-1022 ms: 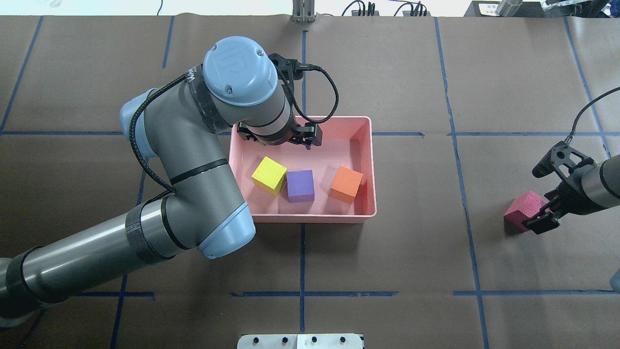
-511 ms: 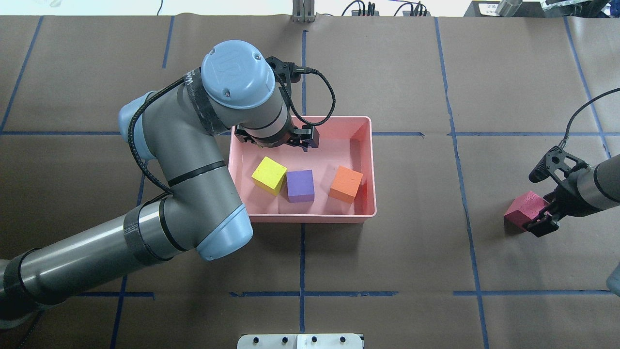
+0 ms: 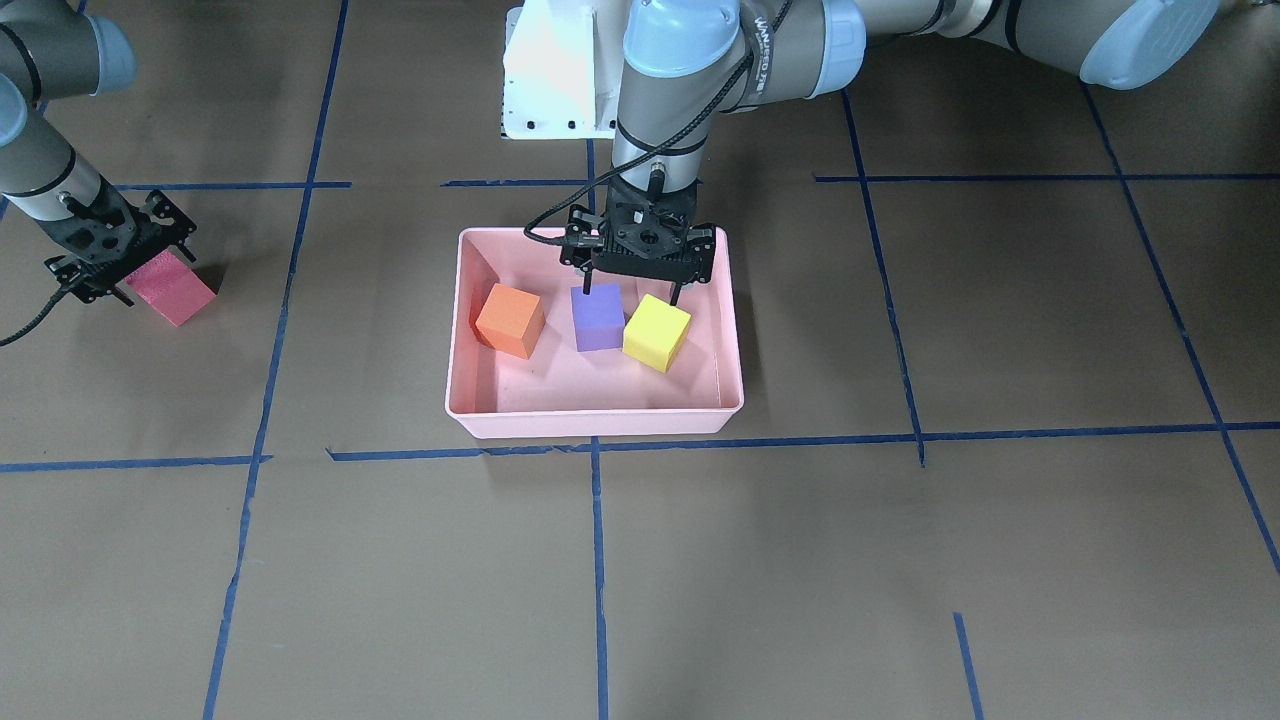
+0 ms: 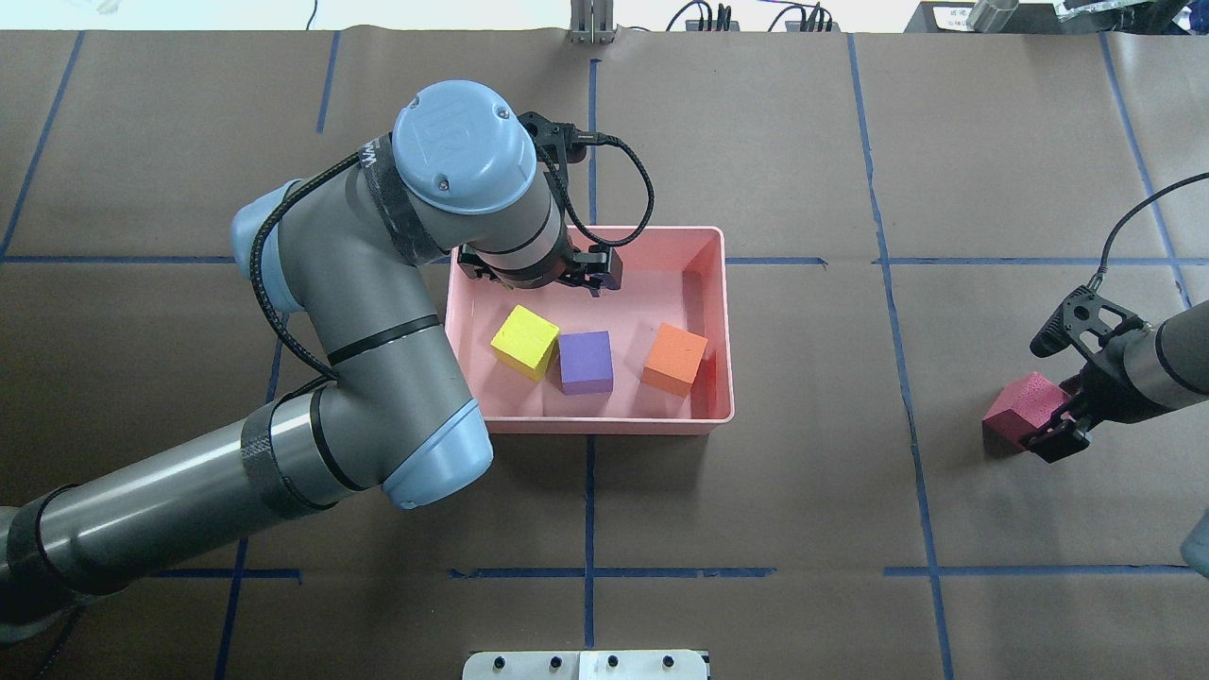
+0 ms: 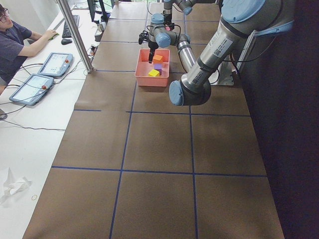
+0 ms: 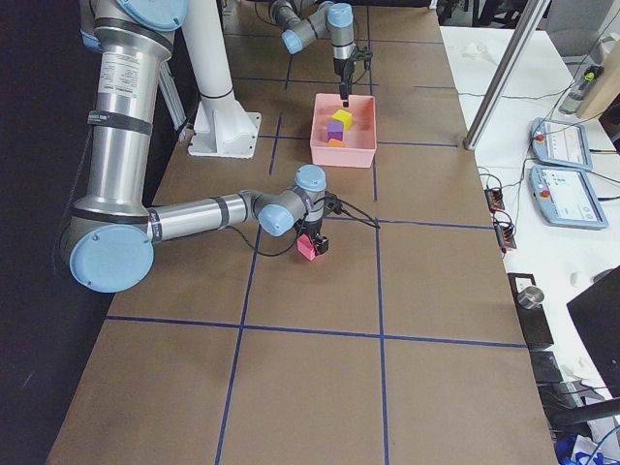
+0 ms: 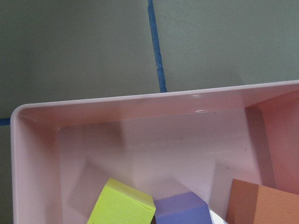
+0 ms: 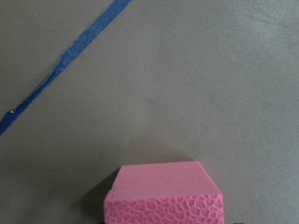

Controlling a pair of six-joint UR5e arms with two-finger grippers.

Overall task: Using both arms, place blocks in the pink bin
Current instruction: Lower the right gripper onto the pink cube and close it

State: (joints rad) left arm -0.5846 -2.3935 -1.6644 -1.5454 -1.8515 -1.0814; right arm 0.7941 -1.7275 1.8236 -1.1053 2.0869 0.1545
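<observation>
We see three of four in pink bin (image 4: 614, 422), middle of frame: yellow block (image 4: 524, 341), purple block (image 4: 586, 361), orange block (image 4: 674, 358). Left gripper (image 3: 634, 295) above them, spread apart, empty. Red-pink block (image 4: 1015, 411) on table, far right. Right gripper (image 4: 1058, 417) at it. It is not squeezing yet.

The left arm (image 4: 378, 312) and left gripper (image 3: 634, 296) overhang the pink bin (image 4: 723, 321) toward the table's left edge; its far-right corner is bare
</observation>
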